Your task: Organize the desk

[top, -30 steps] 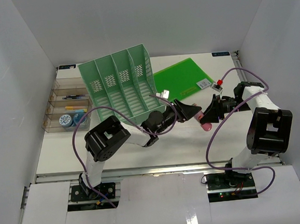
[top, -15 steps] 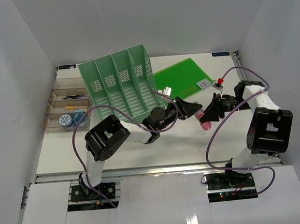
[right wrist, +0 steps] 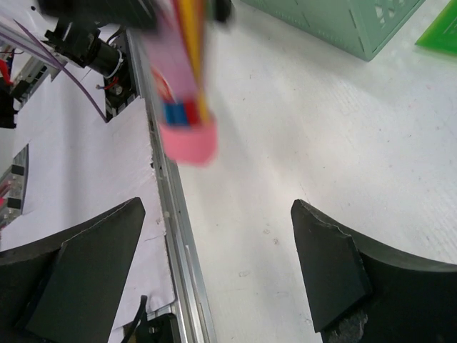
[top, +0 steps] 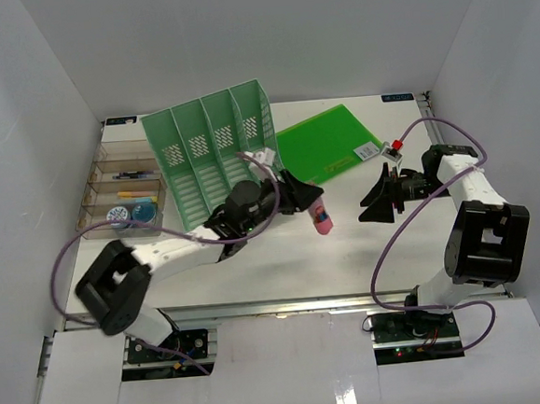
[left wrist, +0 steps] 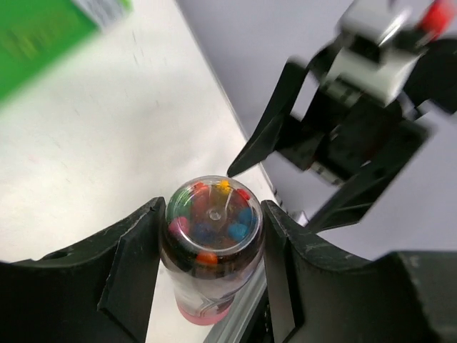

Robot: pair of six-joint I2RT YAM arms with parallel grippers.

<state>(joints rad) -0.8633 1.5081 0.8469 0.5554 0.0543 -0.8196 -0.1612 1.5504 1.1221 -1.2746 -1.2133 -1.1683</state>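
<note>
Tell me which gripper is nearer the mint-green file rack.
Left. The left gripper, shut on the tube, is just right of the file rack; the right gripper stands open farther right, beyond the tube.

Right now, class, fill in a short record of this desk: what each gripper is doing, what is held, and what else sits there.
Left gripper: closed on a clear tube with a pink end, held off the desk
Right gripper: open, empty, facing the tube
Tube contents: small coloured pieces
Far side: green file rack, green folder
Left edge: clear tray
</note>
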